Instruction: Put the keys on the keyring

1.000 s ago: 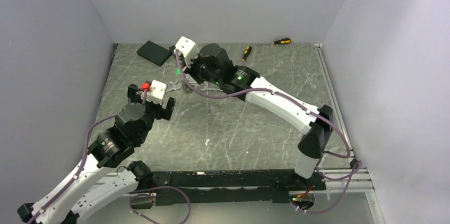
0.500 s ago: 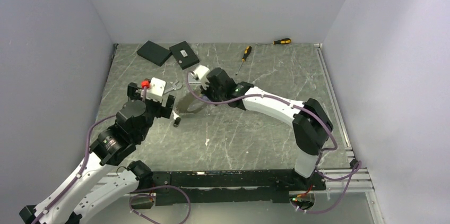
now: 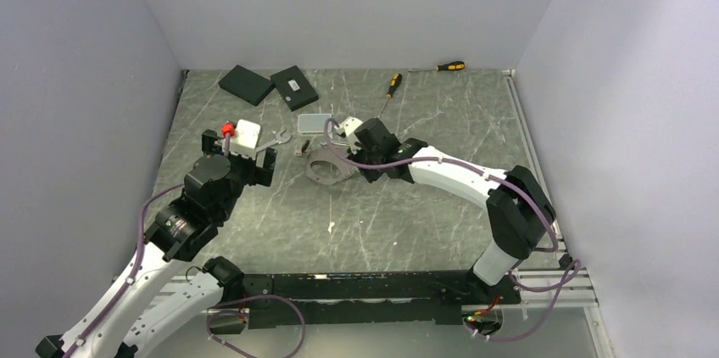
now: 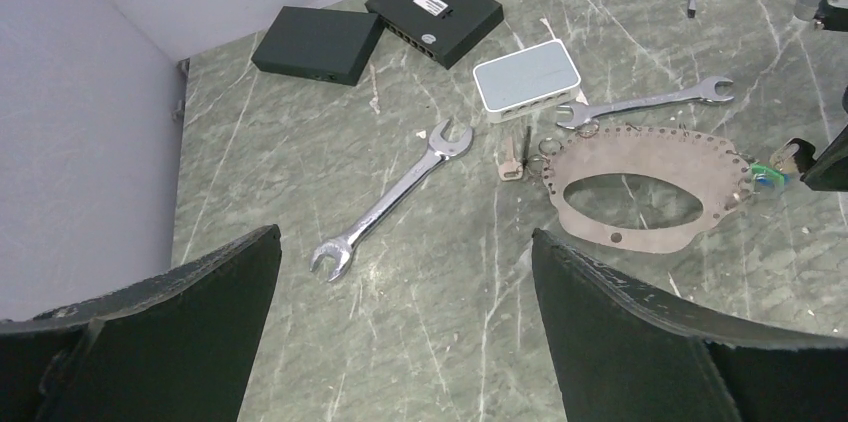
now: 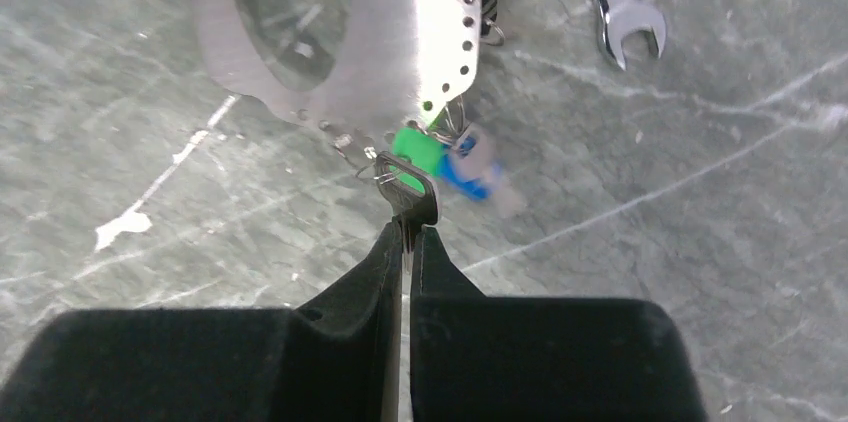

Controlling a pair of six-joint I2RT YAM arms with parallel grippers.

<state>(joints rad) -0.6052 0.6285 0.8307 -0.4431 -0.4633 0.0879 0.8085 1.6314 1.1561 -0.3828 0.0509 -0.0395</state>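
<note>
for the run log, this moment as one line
left fingers: open, empty | right fingers: shut on small dark metal key | key: at rim of flat silvery perforated oval keyring

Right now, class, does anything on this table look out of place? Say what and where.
One key lies loose beside the keyring, seemingly unattached. The green- and blue-tagged keys hang from its rim, where the right gripper pinches a dark key.

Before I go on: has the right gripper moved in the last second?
Yes. The right gripper, shut on a key, has swung rightward and nearer, away from the left-hand black box at the back.
</note>
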